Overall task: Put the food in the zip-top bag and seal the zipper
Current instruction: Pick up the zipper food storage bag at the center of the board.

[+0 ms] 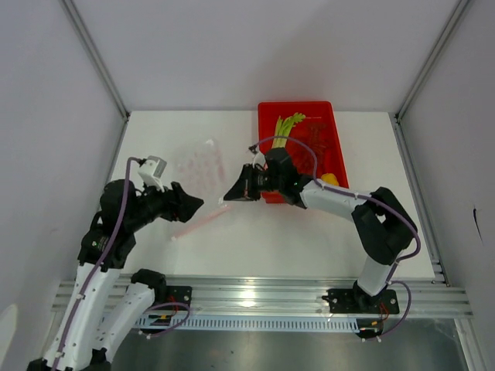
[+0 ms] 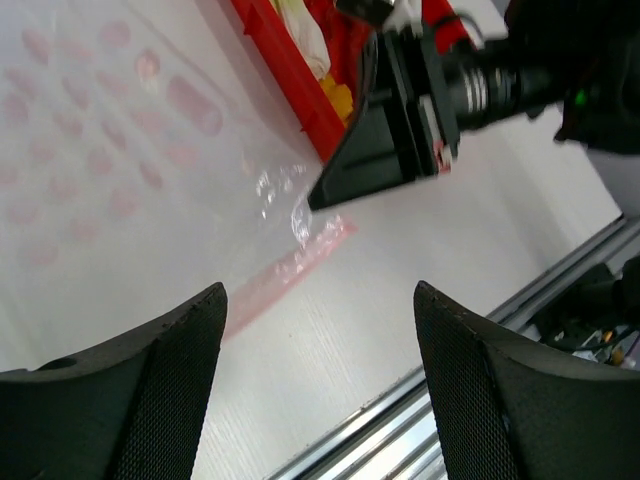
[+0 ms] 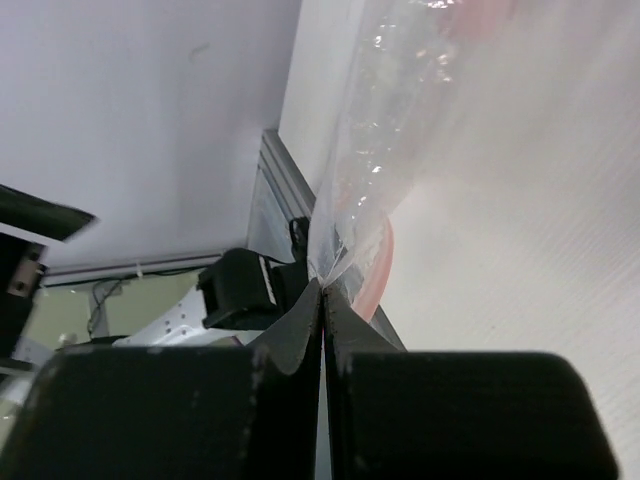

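The zip-top bag [image 1: 199, 164] at the tips of the black right gripper [image 1: 230, 193] is clear with rows of pale pink dots; its zipper [image 2: 290, 268] is a pinkish strip. Behind that gripper the tray [image 1: 261, 127] is red, the stalk [image 1: 288, 127] green-and-white.

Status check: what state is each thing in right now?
Bag: mostly flat on table, no food inside.
Zipper: one end lifted off table; sealed or not, cannot tell.
Right claw: shut on the bag's film.
Left claw: open, empty.
Stalk: in tray.
Yellow piece: in tray.

White table [image 1: 309, 239], red tray [image 1: 298, 105], probably zip-top bag [image 1: 197, 166]
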You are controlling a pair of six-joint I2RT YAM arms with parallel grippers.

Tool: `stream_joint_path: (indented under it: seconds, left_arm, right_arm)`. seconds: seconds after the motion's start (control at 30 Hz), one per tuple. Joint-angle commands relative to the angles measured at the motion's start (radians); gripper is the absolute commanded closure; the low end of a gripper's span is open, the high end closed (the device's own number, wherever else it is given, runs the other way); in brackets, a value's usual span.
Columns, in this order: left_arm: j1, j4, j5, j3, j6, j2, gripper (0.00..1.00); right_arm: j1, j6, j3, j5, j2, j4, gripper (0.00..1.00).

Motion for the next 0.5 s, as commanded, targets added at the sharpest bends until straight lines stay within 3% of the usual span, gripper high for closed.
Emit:
stream_joint_path:
  seconds: [0.0,0.13,0.47]
  left_arm:
    - [-0.147,-0.02,-0.15,0.048,0.063,0.036,0.22]
    - [-0.357,-0.051,-0.44,0.074,0.088,0.092,0.22]
    - [-0.545,0.019,-0.847,0.053,0.106,0.246,0.23]
  right_arm:
    - [-0.076,0.02,0.075,-0.115,-0.012,-0.102,1.0]
    - [-0.126,0.032,0.156,-0.16,0.018,-0.145,1.0]
    - [-0.196,0.164,0.156,-0.281,0.032,-0.049,1.0]
